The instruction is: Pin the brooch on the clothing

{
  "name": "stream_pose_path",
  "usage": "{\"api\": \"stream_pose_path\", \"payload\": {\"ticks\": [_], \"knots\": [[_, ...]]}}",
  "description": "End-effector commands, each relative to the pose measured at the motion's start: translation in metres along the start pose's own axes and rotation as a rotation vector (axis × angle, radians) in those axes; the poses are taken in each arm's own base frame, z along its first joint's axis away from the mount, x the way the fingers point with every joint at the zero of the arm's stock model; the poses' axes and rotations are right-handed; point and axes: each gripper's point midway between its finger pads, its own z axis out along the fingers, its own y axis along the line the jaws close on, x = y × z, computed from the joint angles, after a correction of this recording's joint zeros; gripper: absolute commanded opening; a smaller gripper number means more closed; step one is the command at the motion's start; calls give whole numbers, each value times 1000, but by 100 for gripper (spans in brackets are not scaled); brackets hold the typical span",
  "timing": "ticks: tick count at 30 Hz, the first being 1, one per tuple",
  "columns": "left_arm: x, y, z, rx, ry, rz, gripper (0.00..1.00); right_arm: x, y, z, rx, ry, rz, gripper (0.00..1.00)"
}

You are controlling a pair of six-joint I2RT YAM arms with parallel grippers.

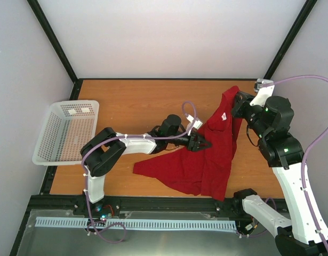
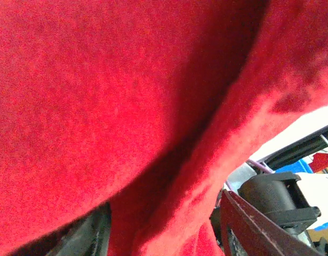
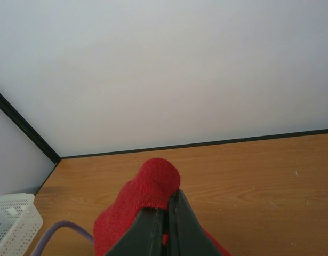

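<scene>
The red T-shirt (image 1: 206, 160) hangs from its upper end and trails down onto the wooden table (image 1: 132, 101); its white collar label (image 1: 223, 116) shows. My right gripper (image 1: 238, 100) is shut on a fold of the shirt (image 3: 150, 186) and holds it up; in the right wrist view the gripper (image 3: 168, 198) has its jaws pressed together on the cloth. My left gripper (image 1: 202, 143) is at the shirt's middle. In the left wrist view red fabric (image 2: 126, 106) fills the frame and lies between the spread fingers (image 2: 92, 234). No brooch is visible in any view.
A white plastic mesh basket (image 1: 68, 130) stands at the table's left edge. Black frame posts and pale walls enclose the back and sides. A purple cable (image 1: 189, 109) loops over the left arm near the shirt.
</scene>
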Motion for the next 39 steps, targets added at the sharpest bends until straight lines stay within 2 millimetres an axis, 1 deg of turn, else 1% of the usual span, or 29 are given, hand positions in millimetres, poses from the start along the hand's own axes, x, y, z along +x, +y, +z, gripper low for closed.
{"api": "stream_pose_path", "payload": {"ticks": [1,4,7,9,11,12,14,15,16,18,20,22,24,25,26,28,31,33,35,37,38,39], "knots": [[-18,-13,6,36,-18,68,54,-23,8,-12,-27,-70,-18,3],[-21,-21,7,77,-12,74,48,-22,6,-13,-15,-73,-24,3],[-21,-24,9,103,-6,65,35,-25,7,-14,-16,-83,-23,3],[-23,-29,7,114,-3,71,23,-26,7,-14,-17,-85,-29,2],[-27,-34,1,87,-14,103,8,-28,6,-15,-5,-91,-44,3],[-31,-37,-6,60,-29,128,2,-30,4,-16,9,-96,-55,3],[-38,-41,-21,-12,-45,177,1,-36,0,-20,36,-115,-83,3],[-49,-49,-33,-54,-65,220,1,-40,0,-23,42,-128,-98,3],[-52,-43,-40,-129,-63,232,1,-44,0,-26,51,-142,-114,3],[-77,-47,-66,-274,-110,289,1,-56,1,-36,65,-181,-145,3],[-107,-61,-98,-404,-170,367,1,-72,4,-48,69,-231,-182,3],[-139,-84,-137,-536,-249,448,1,-89,12,-62,55,-287,-220,3],[-165,-109,-174,-646,-305,529,1,-108,23,-81,23,-352,-265,3],[-181,-128,-195,-691,-345,574,1,-115,31,-91,-7,-381,-293,3],[-194,-144,-216,-743,-388,609,1,-124,39,-104,-34,-420,-329,3],[-212,-186,-250,-761,-455,704,1,-135,60,-132,-121,-487,-398,3],[-224,-257,-289,-686,-518,858,1,-143,94,-180,-282,-591,-504,3],[-223,-305,-311,-599,-559,948,1,-148,111,-213,-360,-656,-548,3],[-217,-349,-329,-497,-588,1032,1,-155,122,-239,-415,-704,-565,3],[-213,-385,-346,-416,-625,1085,1,-162,134,-265,-475,-744,-576,3],[-211,-399,-353,-381,-641,1103,1,-167,140,-279,-505,-769,-574,3],[-210,-411,-359,-355,-658,1114,1,-171,145,-288,-533,-786,-568,3]]}}
